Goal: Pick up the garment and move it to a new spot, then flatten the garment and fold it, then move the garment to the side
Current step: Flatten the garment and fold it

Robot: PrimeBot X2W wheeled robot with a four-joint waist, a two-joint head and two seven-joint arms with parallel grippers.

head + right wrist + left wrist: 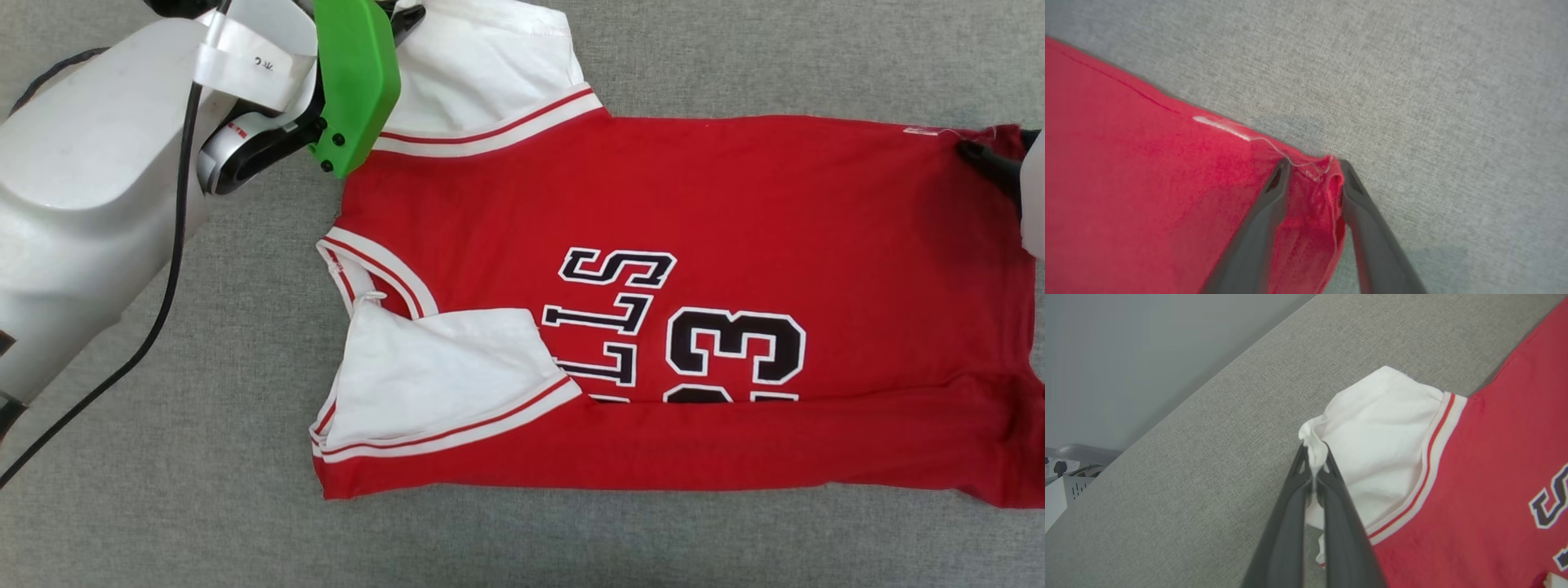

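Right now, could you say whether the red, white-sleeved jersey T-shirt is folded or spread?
Partly folded: the red jersey T-shirt has its near side turned over the black print, one white sleeve atop; the far sleeve sticks out.

The garment (735,188), a red jersey-style T-shirt with white short sleeves and red-white striped trim, is laid front up on the grey fabric-covered counter (204,506), collar to the left and hem to the right in the head view. Its near long edge is folded over, so the black, white-outlined lettering and "23" are partly covered. The near sleeve is folded in over the chest; the far sleeve is spread outward, its tip bunched.
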